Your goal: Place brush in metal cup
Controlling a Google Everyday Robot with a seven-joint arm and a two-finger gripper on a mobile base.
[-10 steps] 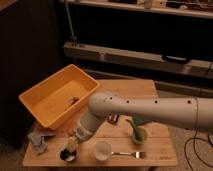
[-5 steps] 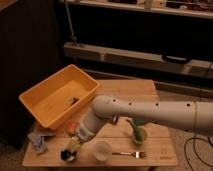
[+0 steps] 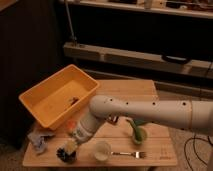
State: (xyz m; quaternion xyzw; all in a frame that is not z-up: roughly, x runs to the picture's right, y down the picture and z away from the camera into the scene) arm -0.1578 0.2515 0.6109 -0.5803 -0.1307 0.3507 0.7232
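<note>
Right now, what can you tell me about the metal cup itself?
The metal cup is mostly hidden. It sits low near the front left edge of the wooden table, seen only as a small dark round shape. The gripper is right above it, with the pale brush at its mouth. A crumpled bluish cloth lies to its left, the white cup to its right, apart from it. Its finish and contents cannot be made out.

A low wooden table (image 3: 150,145) carries an orange bin (image 3: 57,95) at its far left, a crumpled bluish cloth (image 3: 39,141) at the near left, a white cup (image 3: 102,150), a metal fork (image 3: 127,154) and a green cup (image 3: 138,135). The gripper (image 3: 70,147) hangs over the metal cup (image 3: 66,156) near the front edge
</note>
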